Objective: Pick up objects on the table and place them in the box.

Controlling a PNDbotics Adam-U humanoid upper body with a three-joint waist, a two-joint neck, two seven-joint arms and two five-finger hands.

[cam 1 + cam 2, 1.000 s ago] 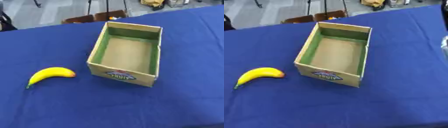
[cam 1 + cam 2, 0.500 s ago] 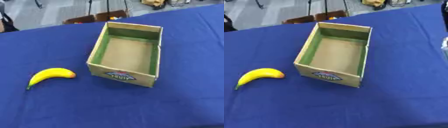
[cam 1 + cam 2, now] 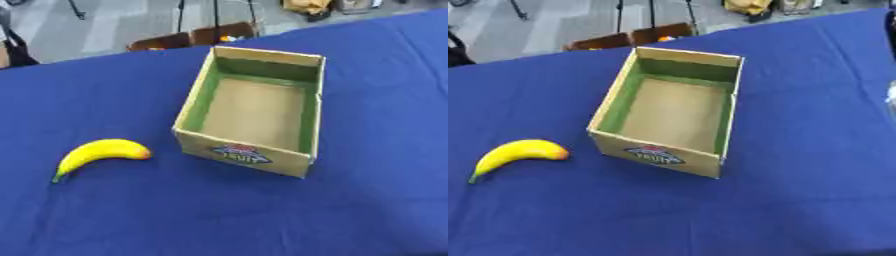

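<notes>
A yellow banana [image 3: 98,153] with a reddish tip lies on the blue table [image 3: 219,215] at the left. To its right stands an open cardboard box [image 3: 242,153] with green inner walls, a bare brown floor and a printed label on its near wall. Nothing lies inside the box. About a hand's width of cloth separates the banana from the box. Part of my right hand shows at the right edge of the right eye view.
A pale blurred thing [image 3: 892,100] shows at the right edge of the right eye view; it is part of my right hand. Beyond the table's far edge are brown open boxes [image 3: 191,39] and a grey floor.
</notes>
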